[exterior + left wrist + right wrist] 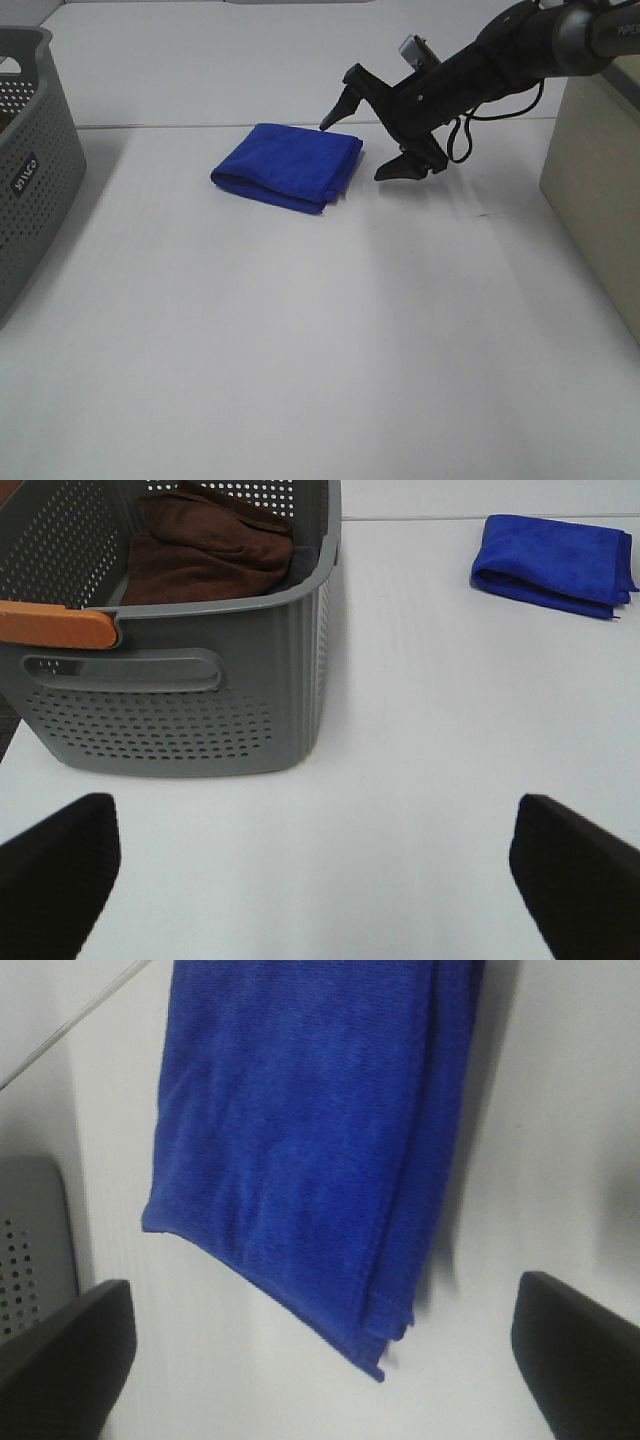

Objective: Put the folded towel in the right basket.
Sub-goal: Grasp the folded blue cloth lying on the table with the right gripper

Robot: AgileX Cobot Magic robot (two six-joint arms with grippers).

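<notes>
Right end effector (353, 152), jaws wide apart, hovers by the folded towel (288, 165), likely soft and light, best pinched across its layered edge.

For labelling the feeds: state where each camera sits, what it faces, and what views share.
Exterior high: mounted high, looks down on table; right arm, jaws open, near blue towel.
Left wrist: faces gray basket; own open jaws at frame edge.
Right wrist: looks down on towel between own open jaws.
All three share the towel.
</notes>
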